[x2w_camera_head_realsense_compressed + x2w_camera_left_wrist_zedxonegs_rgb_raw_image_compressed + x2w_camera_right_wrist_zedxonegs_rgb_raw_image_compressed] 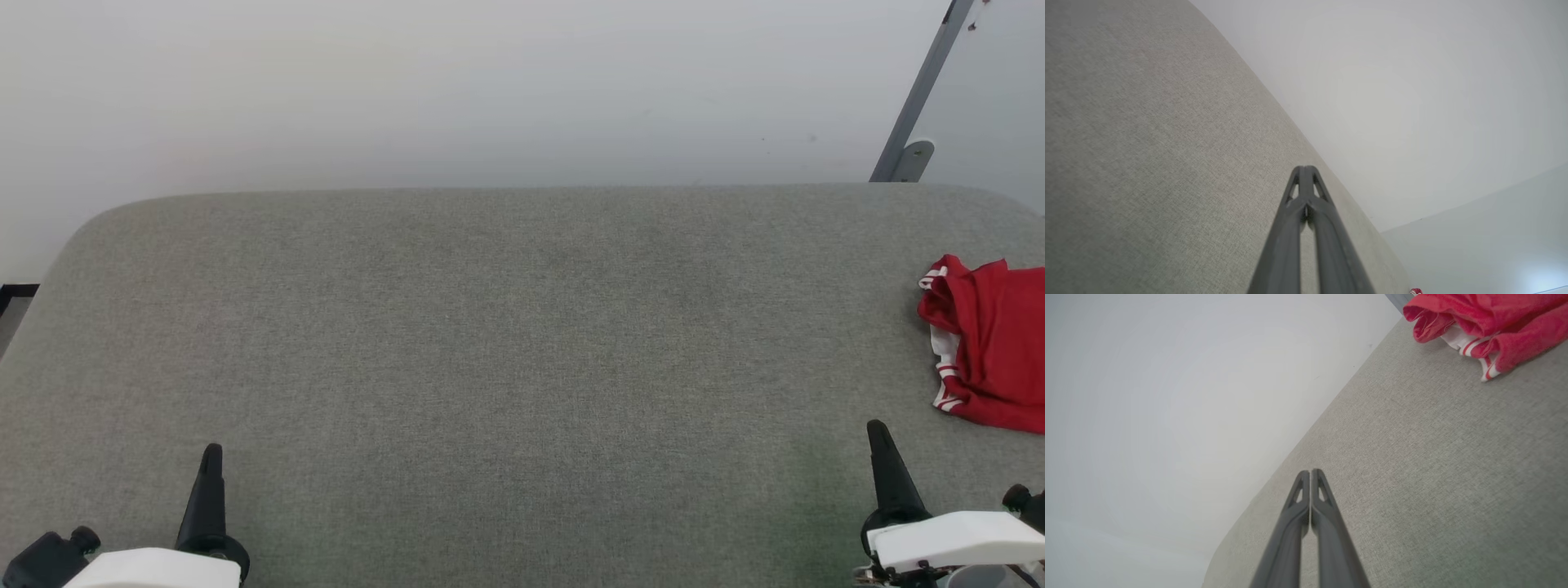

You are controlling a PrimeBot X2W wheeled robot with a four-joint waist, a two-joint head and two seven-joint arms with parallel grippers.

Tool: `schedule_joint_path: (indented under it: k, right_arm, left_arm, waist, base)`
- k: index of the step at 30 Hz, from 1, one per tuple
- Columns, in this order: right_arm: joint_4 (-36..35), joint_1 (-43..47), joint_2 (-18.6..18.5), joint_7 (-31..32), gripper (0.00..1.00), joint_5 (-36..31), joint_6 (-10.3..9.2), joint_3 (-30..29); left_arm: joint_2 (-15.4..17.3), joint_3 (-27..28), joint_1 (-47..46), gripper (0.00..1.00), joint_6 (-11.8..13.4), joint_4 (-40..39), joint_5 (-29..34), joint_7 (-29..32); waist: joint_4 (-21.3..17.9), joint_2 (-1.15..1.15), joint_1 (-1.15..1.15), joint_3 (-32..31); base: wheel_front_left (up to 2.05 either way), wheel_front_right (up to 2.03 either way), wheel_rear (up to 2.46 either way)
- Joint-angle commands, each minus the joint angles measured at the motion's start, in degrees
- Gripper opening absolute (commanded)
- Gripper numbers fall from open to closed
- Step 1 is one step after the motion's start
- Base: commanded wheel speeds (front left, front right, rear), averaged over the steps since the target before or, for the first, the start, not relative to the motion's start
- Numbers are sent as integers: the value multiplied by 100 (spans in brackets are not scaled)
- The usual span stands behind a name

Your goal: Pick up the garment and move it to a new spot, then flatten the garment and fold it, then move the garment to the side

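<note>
Right hand (878,428), pinched shut and empty, sits near the crumpled garment (992,359) lying ahead to its right.

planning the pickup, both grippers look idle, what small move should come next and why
Probably open the right gripper and reach it toward the crumpled red jersey at the right edge of the grey surface: that gripper is shut, empty and nearest, while the left gripper sits far across.

Open grey surface (490,343); garment (992,351) far-right target.
</note>
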Motion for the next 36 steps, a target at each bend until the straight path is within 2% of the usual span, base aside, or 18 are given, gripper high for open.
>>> schedule_joint_path:
  k: [1,36]
  right_arm:
    - [-71,-121,-4,40,0,121,0,-22]
    - [-56,-449,59,524,0,1941,0,-40]
  left_arm:
    - [18,36,-129,0,-7,-38,-120,27]
    - [-232,67,-566,0,-13,117,-1784,560]
  waist:
    - [-1,0,0,1]
    - [-44,0,0,57]
  base:
    - [0,0,0]
    - [0,0,0]
